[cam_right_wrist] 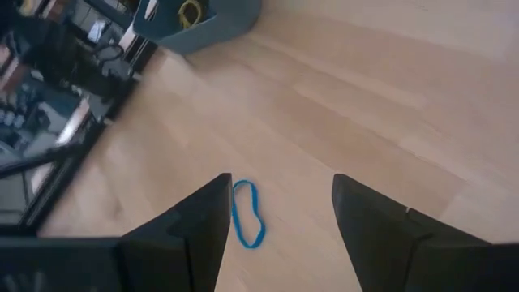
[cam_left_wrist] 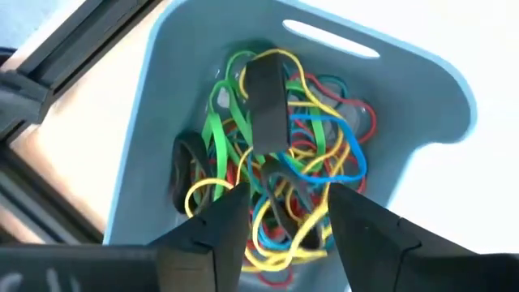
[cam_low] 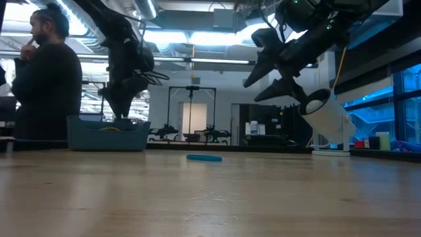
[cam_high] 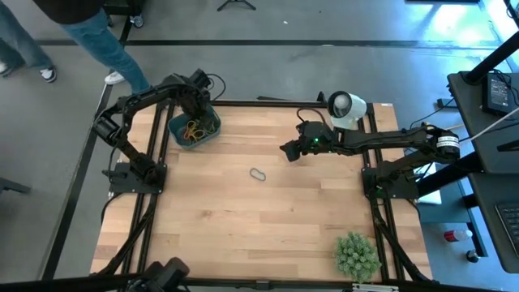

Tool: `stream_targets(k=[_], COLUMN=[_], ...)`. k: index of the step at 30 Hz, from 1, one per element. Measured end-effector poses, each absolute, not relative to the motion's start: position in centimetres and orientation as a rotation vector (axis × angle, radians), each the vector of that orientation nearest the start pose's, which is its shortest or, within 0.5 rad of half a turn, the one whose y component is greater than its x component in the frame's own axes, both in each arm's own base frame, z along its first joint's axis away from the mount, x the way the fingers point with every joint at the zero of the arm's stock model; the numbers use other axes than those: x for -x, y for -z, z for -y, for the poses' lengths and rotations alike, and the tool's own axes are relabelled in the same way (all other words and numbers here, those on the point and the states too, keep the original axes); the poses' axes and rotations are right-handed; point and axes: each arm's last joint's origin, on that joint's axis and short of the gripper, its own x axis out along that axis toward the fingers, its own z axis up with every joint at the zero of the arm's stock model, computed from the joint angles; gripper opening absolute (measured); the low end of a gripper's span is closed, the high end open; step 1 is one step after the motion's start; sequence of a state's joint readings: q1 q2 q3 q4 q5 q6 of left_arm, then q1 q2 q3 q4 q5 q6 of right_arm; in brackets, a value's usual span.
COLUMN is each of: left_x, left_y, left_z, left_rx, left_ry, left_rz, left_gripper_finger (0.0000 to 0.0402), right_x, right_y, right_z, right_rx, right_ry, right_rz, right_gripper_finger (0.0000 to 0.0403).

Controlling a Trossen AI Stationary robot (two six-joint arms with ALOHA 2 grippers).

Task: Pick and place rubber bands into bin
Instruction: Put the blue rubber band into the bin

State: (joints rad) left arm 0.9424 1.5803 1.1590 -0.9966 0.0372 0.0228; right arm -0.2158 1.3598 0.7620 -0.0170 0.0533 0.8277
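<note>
The teal bin [cam_high: 195, 131] stands at the table's far left and holds a heap of rubber bands [cam_left_wrist: 276, 162] in green, yellow, red, blue and dark grey. My left gripper [cam_left_wrist: 288, 212] points down over the bin, open, its fingers just above the heap with nothing between them. One blue rubber band [cam_right_wrist: 247, 212] lies flat on the wood near the table's middle [cam_high: 258, 173]. My right gripper [cam_right_wrist: 280, 219] hovers open above the table, slanting down toward that band from its right, clear of it.
A white round cup-like object [cam_high: 345, 107] stands at the far right behind my right arm. A spiky green plant-like ball [cam_high: 357, 255] sits at the near right corner. A person [cam_low: 46, 79] stands beyond the far left edge. Bare wood surrounds the blue band.
</note>
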Motion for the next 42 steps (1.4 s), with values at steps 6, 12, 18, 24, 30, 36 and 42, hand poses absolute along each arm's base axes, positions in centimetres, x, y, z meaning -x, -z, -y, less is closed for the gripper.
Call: stream_targets(k=[6, 12, 18, 24, 30, 36, 42], left_x=[-16.6, -16.5, -17.6, -19.5, -20.7, -21.3, -21.5], left_y=[-24.4, -27.8, -30.2, -30.8, -30.8, -30.8, -30.9], left_z=[-22.1, -19.6, -16.4, -13.7, -11.7, -10.6, -10.2], left_rx=[0.664, 0.605, 0.553, 0.517, 0.518, 0.526, 0.488], left_ry=[-0.747, -0.774, -0.749, -0.738, -0.742, -0.747, -0.797], left_rz=[-1.252, -1.115, -0.993, -0.952, -0.944, -0.935, -0.926], left_gripper_finger=[0.0153, 0.0135, 0.013, 0.0134, 0.0134, 0.0134, 0.0134], right_x=[-27.6, -27.8, -27.8, -29.1, -32.4, -35.5, -37.3], right_y=[-21.8, -21.8, -21.8, -22.8, -22.8, -20.1, -17.6], right_z=[5.1, 3.9, 3.3, 2.8, 2.5, 2.8, 2.8], right_rx=[-0.74, -0.655, -0.634, -0.507, -0.395, -0.349, -0.293], right_ry=[0.433, 0.372, 0.349, 0.305, 0.296, 0.325, 0.297], right_rz=[-0.502, -0.53, -0.538, -0.611, -0.832, -1.094, -1.178], right_gripper_finger=[0.0216, 0.0199, 0.0154, 0.0138, 0.0137, 0.0137, 0.0138])
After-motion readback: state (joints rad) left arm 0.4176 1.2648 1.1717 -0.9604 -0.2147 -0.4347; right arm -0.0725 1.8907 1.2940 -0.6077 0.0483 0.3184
